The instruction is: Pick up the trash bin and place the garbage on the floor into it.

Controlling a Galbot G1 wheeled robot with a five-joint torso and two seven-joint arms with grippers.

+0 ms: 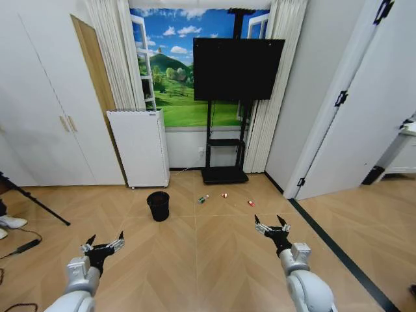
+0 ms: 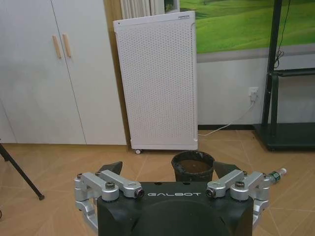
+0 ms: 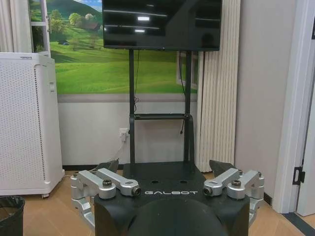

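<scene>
the trash bin [image 1: 158, 205] stands upright on the floor [image 1: 214, 253], just in front of the white appliance [image 1: 138, 148] and well ahead of both arms. the bottle [image 1: 203, 199] and two red-and-white scraps [image 1: 224, 195] [image 1: 251, 203] are strewn beside it. the left end effector [image 1: 104, 244] and right end effector [image 1: 273, 226] are held low with fingers spread apart, nothing gripped. the tapered bin could be tipped or pushed against the appliance if its thin rim is caught off-centre, and the tiny scraps could be nudged away.
</scene>
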